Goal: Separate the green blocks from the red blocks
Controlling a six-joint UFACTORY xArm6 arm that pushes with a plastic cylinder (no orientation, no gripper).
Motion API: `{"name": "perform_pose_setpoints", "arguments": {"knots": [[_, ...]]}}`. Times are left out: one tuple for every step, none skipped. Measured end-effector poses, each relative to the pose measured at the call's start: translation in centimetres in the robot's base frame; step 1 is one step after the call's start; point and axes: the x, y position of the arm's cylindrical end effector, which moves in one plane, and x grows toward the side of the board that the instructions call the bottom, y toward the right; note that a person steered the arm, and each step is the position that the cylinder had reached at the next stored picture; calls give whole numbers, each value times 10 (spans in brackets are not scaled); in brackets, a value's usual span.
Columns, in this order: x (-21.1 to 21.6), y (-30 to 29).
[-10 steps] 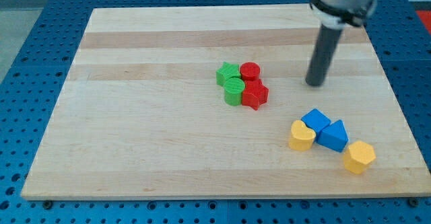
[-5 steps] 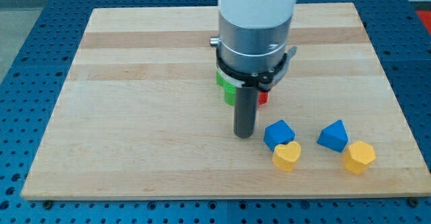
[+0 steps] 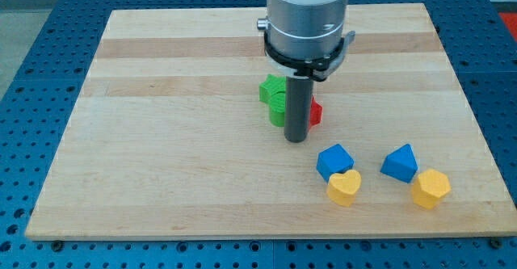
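**Green and red blocks bunched behind the rod**

Green blocks and red blocks sit pressed together near the middle of the pale, striped wooden board, their ridged plastic shapes largely hidden by the smooth dark rod. My tip rests on the wood just below the cluster, toward the board's bottom edge; there are no jaws to open or close. Toward the bottom-right corner, a faceted blue block touches a yellow heart; a blue wedge touches a yellow hexagon.
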Motion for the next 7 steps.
{"name": "perform_pose_setpoints", "arguments": {"knots": [[-33, -1], [-41, -4], [-46, -8], [-61, -9], [-70, -9], [-92, -10], [-90, -9]]}}
